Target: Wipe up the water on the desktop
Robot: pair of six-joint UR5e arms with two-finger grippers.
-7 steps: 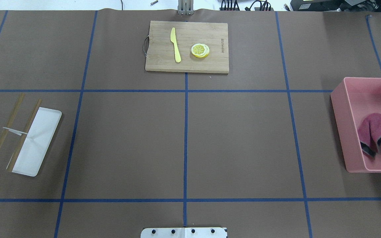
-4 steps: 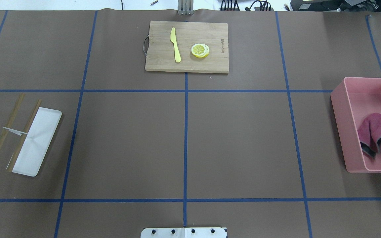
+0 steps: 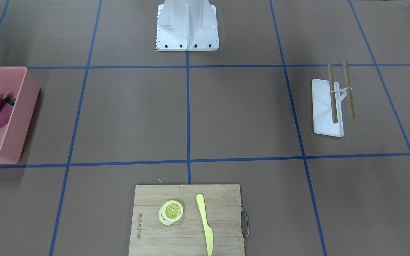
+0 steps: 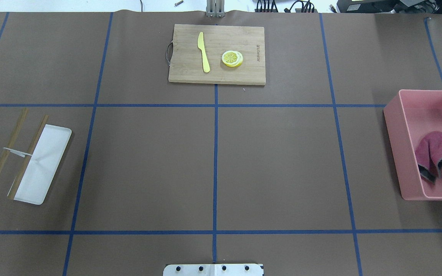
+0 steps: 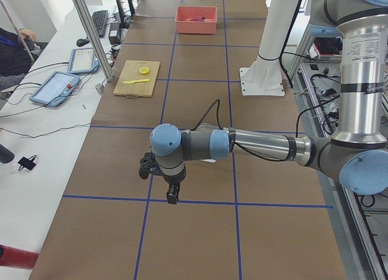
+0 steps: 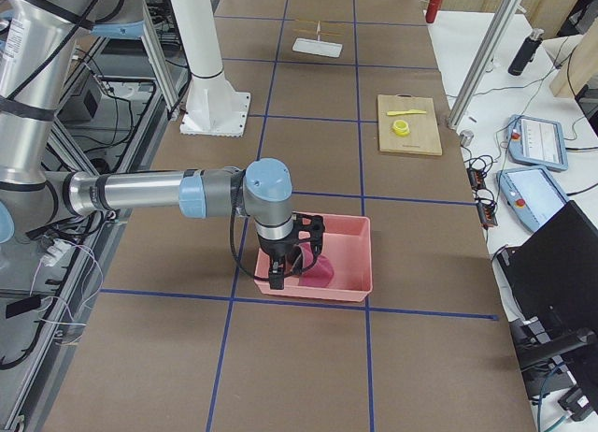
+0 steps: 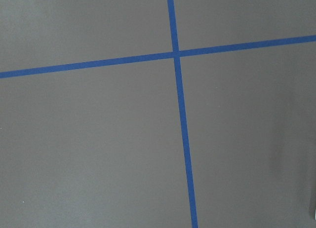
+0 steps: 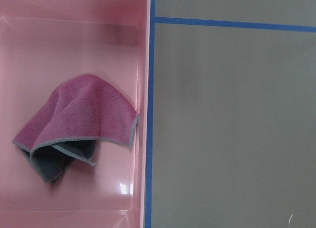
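The desktop (image 4: 148, 165) is a brown tabletop with a grid of blue tape; I see no water on it in any view. A magenta cloth (image 4: 437, 151) lies crumpled in a pink bin (image 4: 397, 153) at the right edge, and also shows in the right wrist view (image 8: 79, 119). My right gripper (image 6: 277, 278) hangs over the bin's rim near the cloth. My left gripper (image 5: 172, 198) hangs over bare desktop near a tape crossing. Both show only in side views, so I cannot tell whether they are open or shut.
A bamboo cutting board (image 4: 244, 73) with a yellow knife (image 4: 203, 51) and lemon slices (image 4: 232, 58) sits at the far middle. A white tray (image 4: 48, 153) with two chopsticks (image 4: 10, 149) lies at the left. The robot base (image 3: 187, 25) stands at the near edge.
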